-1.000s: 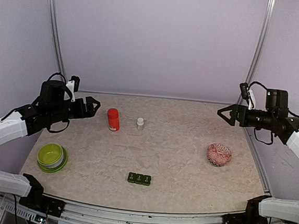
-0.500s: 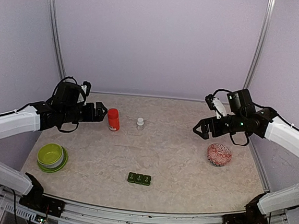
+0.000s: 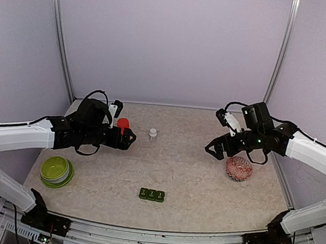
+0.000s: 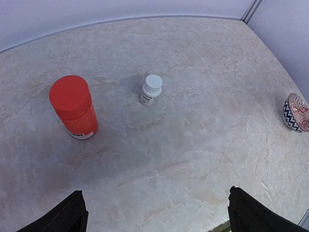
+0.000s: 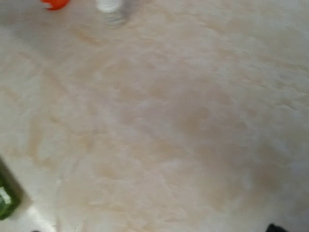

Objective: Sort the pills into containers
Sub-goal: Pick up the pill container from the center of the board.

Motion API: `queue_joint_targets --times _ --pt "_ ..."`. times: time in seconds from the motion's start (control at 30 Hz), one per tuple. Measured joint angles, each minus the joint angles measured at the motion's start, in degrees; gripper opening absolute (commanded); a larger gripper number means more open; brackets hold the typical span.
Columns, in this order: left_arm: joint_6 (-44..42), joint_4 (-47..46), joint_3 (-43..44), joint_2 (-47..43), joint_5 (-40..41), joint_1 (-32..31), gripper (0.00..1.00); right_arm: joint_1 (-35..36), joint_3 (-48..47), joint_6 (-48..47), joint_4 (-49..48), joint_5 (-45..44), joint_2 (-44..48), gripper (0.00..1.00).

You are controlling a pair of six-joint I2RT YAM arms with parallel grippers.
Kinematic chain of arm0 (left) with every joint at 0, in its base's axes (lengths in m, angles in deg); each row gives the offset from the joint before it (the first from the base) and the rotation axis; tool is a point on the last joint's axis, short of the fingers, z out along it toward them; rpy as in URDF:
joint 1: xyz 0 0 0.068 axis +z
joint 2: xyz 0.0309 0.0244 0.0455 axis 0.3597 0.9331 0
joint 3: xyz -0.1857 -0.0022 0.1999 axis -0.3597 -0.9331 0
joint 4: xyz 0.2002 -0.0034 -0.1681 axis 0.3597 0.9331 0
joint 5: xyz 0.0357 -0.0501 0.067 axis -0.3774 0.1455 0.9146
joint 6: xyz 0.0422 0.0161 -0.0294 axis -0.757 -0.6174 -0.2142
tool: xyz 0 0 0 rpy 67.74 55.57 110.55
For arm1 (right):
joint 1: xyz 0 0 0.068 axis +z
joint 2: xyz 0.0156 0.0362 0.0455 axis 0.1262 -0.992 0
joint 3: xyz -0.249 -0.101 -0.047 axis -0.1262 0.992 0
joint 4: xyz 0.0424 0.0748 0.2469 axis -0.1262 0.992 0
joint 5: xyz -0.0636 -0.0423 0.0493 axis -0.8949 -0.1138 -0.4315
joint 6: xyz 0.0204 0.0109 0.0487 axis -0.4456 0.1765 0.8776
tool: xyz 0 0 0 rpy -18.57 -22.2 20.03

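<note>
The containers, a dark green strip of three lidded compartments point(image 3: 152, 195), lie near the table's front middle. One end of the strip shows in the right wrist view point(image 5: 5, 199). My left gripper point(image 3: 126, 138) is open and empty, well above the table beside the red bottle point(image 3: 122, 122). Its two fingers stand wide apart in the left wrist view point(image 4: 154, 215). My right gripper point(image 3: 213, 151) is open and empty, above the table left of the patterned bowl point(image 3: 239, 168). No loose pills show.
A small white-capped bottle point(image 3: 153, 134) stands at the back middle and right of the red bottle point(image 4: 73, 106) in the left wrist view point(image 4: 152, 89). A lime-green bowl point(image 3: 56, 171) sits front left. The patterned bowl also shows at the edge of the left wrist view point(image 4: 295, 112).
Both arms have swung inward and down from the side walls. The left gripper now partly covers the red bottle; the right gripper hangs left of the patterned bowl.
</note>
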Motion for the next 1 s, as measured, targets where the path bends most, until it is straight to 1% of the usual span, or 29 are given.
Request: queue_joint_targets --times 0.13,0.33,0.43,0.53,0.77,1.0 --pt "0.2 -1.3 -1.7 0.1 -0.4 -3.0 0.99 0.9 3.4 -0.9 -4.0 4.2 1.1 1.00" --pt "3.5 -3.5 -7.5 0.0 -0.9 -6.6 0.99 8.4 10.4 -4.6 -13.1 8.2 2.7 1.00" --pt "5.3 -4.3 -8.9 -0.1 -1.0 -8.2 0.99 11.2 12.0 -5.6 -16.6 8.8 2.3 1.00" --pt "6.7 -5.4 -9.5 -0.5 -1.0 -9.2 0.99 13.3 12.1 -6.1 -19.7 8.6 0.4 1.00" --pt "8.3 -6.9 -10.6 -1.9 -0.3 -9.5 0.99 20.3 12.5 -7.8 -25.5 3.8 -6.9 1.00" --pt "9.4 -7.8 -12.7 -3.7 1.0 -9.5 0.99 22.9 13.0 -8.9 -29.0 2.9 -12.3 1.00"
